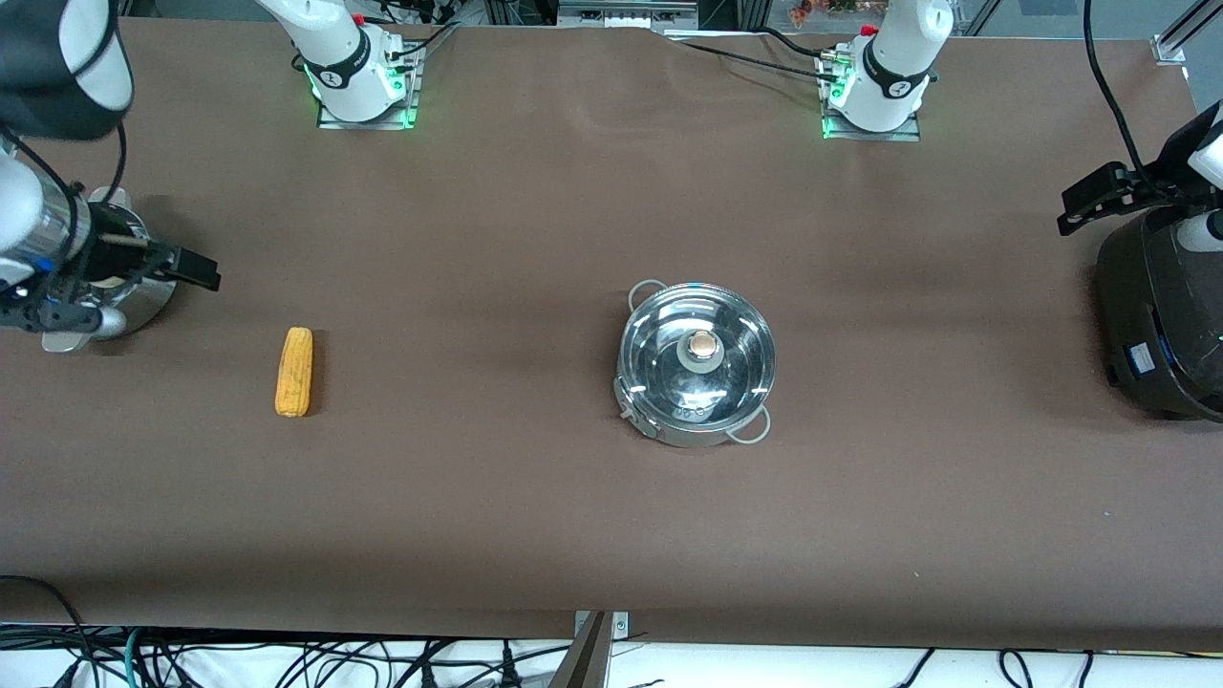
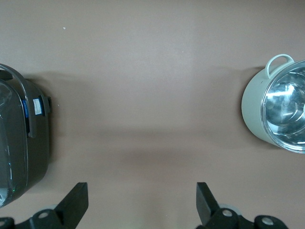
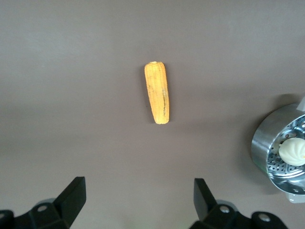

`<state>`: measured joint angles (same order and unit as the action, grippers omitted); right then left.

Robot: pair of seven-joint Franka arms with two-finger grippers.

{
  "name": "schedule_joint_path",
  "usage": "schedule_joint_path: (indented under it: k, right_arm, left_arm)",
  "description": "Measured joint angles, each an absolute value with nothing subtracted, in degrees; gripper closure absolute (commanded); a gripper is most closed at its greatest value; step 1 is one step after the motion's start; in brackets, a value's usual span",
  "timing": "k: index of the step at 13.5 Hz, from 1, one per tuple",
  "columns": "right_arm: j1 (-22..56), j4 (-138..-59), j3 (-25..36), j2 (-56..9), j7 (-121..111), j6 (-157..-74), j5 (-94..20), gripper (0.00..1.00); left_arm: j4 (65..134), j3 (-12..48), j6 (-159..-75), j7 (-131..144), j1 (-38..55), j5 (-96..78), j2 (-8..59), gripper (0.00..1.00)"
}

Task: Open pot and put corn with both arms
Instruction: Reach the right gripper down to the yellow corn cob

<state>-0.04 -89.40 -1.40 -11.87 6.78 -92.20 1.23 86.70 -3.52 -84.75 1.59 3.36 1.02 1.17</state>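
The steel pot point(image 1: 696, 382) stands mid-table with its glass lid point(image 1: 669, 354) on, tan knob point(image 1: 702, 343) on top. It also shows in the left wrist view point(image 2: 279, 107). The corn point(image 1: 294, 371) lies on the cloth toward the right arm's end, and shows in the right wrist view point(image 3: 157, 93). My right gripper point(image 1: 196, 270) hangs open and empty over the steamer's edge, apart from the corn; its fingers are spread wide in its wrist view point(image 3: 139, 195). My left gripper point(image 1: 1080, 205) hangs open and empty over the black cooker's edge, its fingers spread wide in its wrist view point(image 2: 141, 198).
A perforated steel steamer point(image 1: 134, 296) with a white bun point(image 3: 291, 151) stands at the right arm's end of the table. A black rounded cooker point(image 1: 1161, 315) stands at the left arm's end. Brown cloth point(image 1: 497, 287) lies between the corn and the pot.
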Motion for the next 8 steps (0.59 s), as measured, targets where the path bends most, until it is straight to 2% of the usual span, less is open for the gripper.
schedule_joint_path:
  k: [8]
  right_arm:
    - [-0.7, -90.4, -1.6, -26.7, 6.8, -106.0, 1.2, 0.0]
  left_arm:
    - [86.7, -3.5, -83.6, 1.6, 3.4, 1.0, 1.2, 0.0]
